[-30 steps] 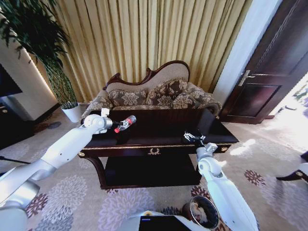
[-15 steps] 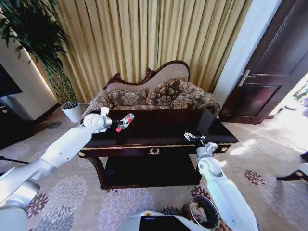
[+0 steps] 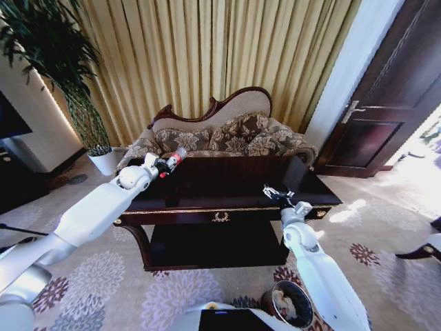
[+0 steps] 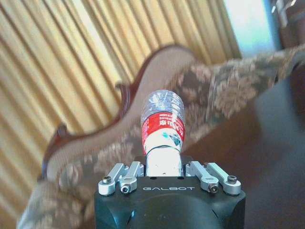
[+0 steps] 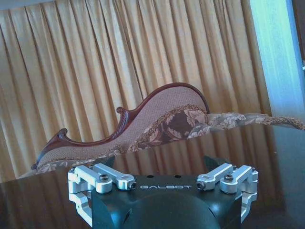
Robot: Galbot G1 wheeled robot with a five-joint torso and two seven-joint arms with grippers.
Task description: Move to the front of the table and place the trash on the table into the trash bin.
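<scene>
Holding the bottle (image 4: 162,125) by its cap end, the left gripper (image 3: 164,164) hangs above the back-left corner of the table (image 3: 227,208); its fingers (image 4: 125,172) clamp the neck, body pointing away toward the sofa (image 3: 220,134).
- Bottle: clear, red-white label, lifted clear of the tabletop, tilted up and outward. A neck grip likely keeps the soft body from crushing.
- Right gripper (image 3: 273,194): resting low over the table's front-right part, fingers (image 5: 102,180) spread wide, nothing between them. Idle, probably waiting.
- Bin (image 3: 289,305): on the carpet beside the robot's base, to its right, in front of the table; pale litter already inside. Well apart from the bottle, so the carry must cross toward the right.
- Other trash on the table: none.
</scene>
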